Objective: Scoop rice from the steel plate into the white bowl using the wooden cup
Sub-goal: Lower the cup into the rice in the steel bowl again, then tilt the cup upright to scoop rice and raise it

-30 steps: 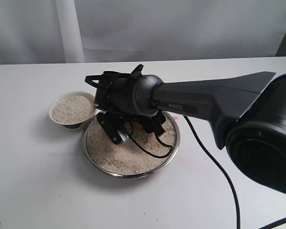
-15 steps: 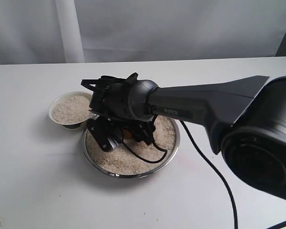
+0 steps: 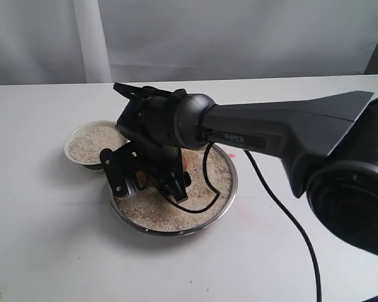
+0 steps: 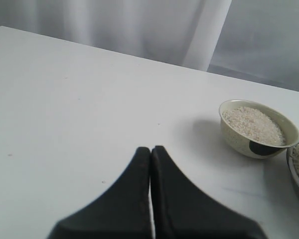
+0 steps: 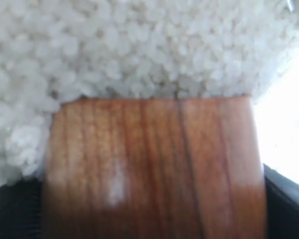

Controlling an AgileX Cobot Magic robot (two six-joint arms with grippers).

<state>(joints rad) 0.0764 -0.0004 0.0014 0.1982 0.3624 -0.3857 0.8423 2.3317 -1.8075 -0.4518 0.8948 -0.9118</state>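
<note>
Clamping the wooden cup (image 5: 154, 169) in the right jaws, with dark jaw surfaces showing at both lower sides of its reddish-brown wall in the right wrist view. Pressing the cup's far edge into the rice (image 5: 139, 45), grains heaping right along that edge. Cannot tell whether any rice is lying inside the cup.

Reaching the right arm (image 3: 271, 135) in from the right of the exterior view, bending down over the steel plate (image 3: 176, 230) and keeping the jaws low over the plate's left half. Trailing a black cable (image 3: 205, 202) across the rice in the plate.

Sitting just beside the plate's left rim, too close to tell whether touching: the white bowl (image 3: 75, 139), holding rice nearly to its brim. Resting both vessels on the white worktop (image 3: 50, 251).

Holding the left jaws pressed fully together, gripping nothing, hanging above bare worktop apart from the bowl.
</note>
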